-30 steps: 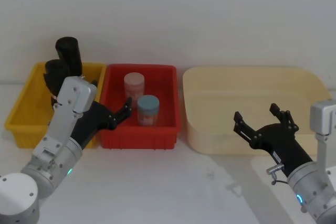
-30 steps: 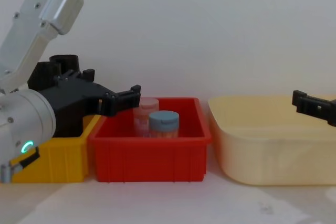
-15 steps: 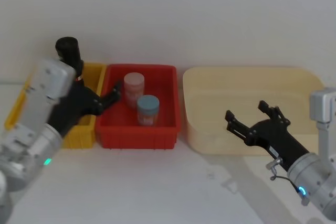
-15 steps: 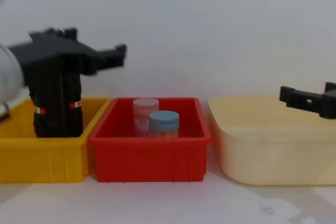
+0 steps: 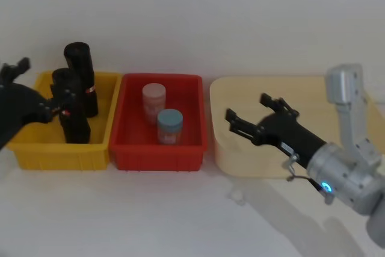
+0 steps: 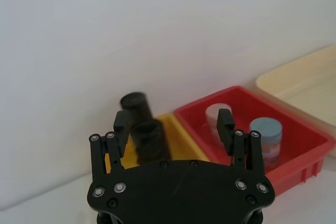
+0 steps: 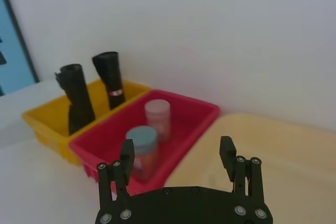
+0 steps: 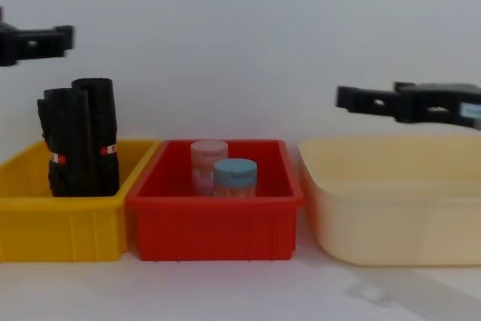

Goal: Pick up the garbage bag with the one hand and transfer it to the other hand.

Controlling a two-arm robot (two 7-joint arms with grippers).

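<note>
At the far left edge of the head view, left end effector [image 5: 33, 91], fingers spread wide, holding nothing, just beside the yellow bin [image 5: 60, 151]. Looks like the reaching step: nothing picked up yet.

In the left part of the frame, inside that bin, the garbage bag [image 5: 71, 109], standing up. Tall black roll, soft crinkly plastic wound tight, with a thin red-and-white band on its side. Close behind it, a second roll [image 5: 79, 67] just like it. In the left wrist view, both rolls seen in the gap between the spread fingers, nearer one finger, not touched.

Next move, probably: go forward and down so a finger sits on each side of the front roll. Then squeeze around the middle and lift straight up, no bumping the twin. Round and smooth, so likely to slip if pinched near the top.

In the middle, red bin [image 5: 159, 157], hard shiny plastic, touching the yellow one. Inside, a pink jar [image 5: 153, 95] and a blue-lidded jar [image 5: 169, 126], short and round, close together.

To the right, big cream tub [image 5: 271, 79], smooth, with rounded corners. Above its left part, right end effector [image 5: 248, 109], fingers spread too, empty, up in the air, seemingly ready for the hand-over.

White surface [image 5: 150, 209] under it all
</note>
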